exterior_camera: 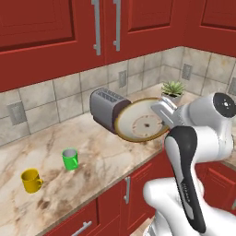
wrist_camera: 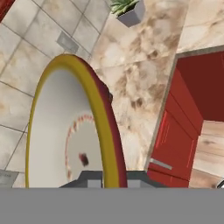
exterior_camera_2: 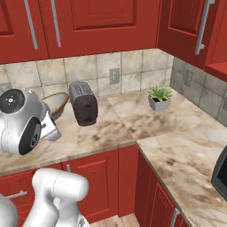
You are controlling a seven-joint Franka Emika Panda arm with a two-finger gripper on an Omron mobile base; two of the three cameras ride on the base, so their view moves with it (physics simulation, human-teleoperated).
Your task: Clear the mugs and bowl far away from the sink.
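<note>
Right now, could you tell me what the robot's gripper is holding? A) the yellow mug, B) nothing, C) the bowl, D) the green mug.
C: the gripper is shut on the rim of the bowl, lifted and tilted on edge in front of the toaster, while the yellow mug and green mug stand on the counter.

Yellow mug (exterior_camera: 31,180), green mug (exterior_camera: 70,159), tan-rimmed bowl (exterior_camera: 140,120)

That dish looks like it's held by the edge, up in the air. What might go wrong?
Pinched only at its rim and tipped on edge, the bowl could slip from the gripper and fall on the counter. It hangs right beside the toaster, so a swing might knock it. The mugs sit farther left, probably safe.
</note>
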